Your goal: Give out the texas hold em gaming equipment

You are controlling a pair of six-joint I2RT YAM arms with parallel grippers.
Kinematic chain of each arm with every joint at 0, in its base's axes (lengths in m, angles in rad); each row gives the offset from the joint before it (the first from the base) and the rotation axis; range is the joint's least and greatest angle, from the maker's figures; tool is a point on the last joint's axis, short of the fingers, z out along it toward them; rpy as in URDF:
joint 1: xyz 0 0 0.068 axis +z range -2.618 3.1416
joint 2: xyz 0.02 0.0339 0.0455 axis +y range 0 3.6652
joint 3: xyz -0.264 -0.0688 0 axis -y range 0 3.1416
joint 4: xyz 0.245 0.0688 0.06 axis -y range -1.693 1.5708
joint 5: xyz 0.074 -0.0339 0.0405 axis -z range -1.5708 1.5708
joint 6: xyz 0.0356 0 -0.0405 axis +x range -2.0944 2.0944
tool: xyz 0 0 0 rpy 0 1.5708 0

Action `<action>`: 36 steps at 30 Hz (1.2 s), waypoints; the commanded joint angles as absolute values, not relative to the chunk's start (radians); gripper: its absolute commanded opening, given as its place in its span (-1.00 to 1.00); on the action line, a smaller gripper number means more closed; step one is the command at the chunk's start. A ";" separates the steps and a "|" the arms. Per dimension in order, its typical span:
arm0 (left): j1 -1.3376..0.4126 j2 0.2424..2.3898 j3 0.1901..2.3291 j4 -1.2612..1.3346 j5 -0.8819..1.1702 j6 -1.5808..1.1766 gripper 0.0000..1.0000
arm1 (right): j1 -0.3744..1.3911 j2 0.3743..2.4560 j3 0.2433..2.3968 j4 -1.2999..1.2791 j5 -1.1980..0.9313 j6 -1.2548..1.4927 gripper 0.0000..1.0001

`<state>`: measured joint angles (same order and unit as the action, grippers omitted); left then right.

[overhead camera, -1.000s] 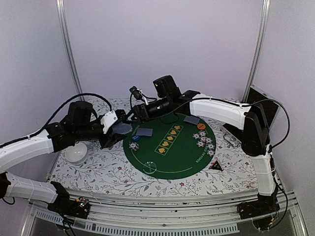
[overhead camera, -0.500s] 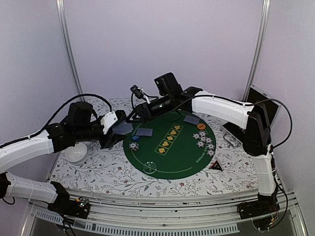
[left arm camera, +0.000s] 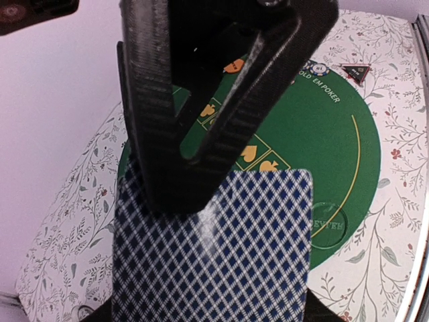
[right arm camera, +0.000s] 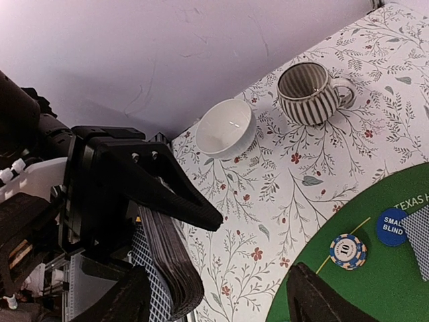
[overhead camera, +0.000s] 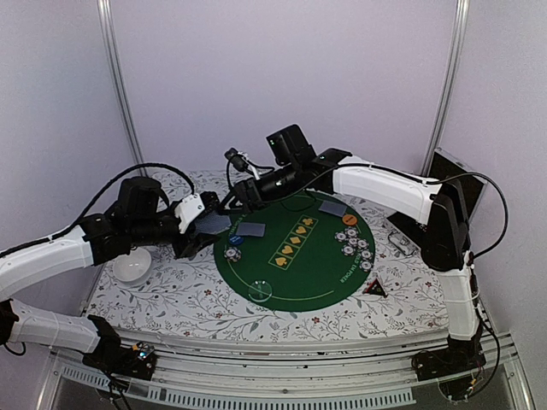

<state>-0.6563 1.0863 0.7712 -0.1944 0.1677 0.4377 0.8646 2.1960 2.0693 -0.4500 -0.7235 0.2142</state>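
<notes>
Cards held just off the round green felt mat point(overhead camera: 299, 278).
Left gripper point(overhead camera: 198, 231) pinches a thick deck of blue diamond-lattice playing cards point(left arm camera: 221, 261); right gripper point(right arm camera: 221, 298) stands spread around its edge. Blue round button point(right arm camera: 391, 227) reads "SMALL BLIND", striped chip point(right arm camera: 348, 251) "10".

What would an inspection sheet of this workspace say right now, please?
Surface: flowered tablecloth with a round green mat on it.
Job's things: deck of cards in the left gripper; two loose cards face down on the mat; cluster of chips; single chip beside the blue button; orange button.
Clutter: white bowl, striped mug, dark triangular piece.
Grippers: left gripper shut on the deck; right gripper part open, closing on the edge of the deck.
Cables: black cables loop off both arms.
Surroundings: plain pale walls; dark flat device at the right.
</notes>
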 commanded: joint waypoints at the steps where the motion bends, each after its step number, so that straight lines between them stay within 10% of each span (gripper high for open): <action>1: -0.656 1.063 0.773 -0.160 0.173 0.443 0.12 | 0.866 2.202 2.106 -0.516 -0.663 0.180 0.30; 18: -0.656 1.065 0.772 -0.160 0.169 0.443 0.12 | 0.856 2.179 2.163 -0.554 -0.765 0.220 -0.88; 36: -0.656 1.068 0.773 -0.160 0.172 0.439 0.12 | 0.826 2.133 2.165 -0.557 -0.840 0.243 -0.98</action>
<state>-0.6559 1.0863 0.7712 -0.1917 0.1638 0.4374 0.8345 2.1796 2.1380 -0.5774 -0.7898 0.2234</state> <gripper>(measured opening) 0.562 0.016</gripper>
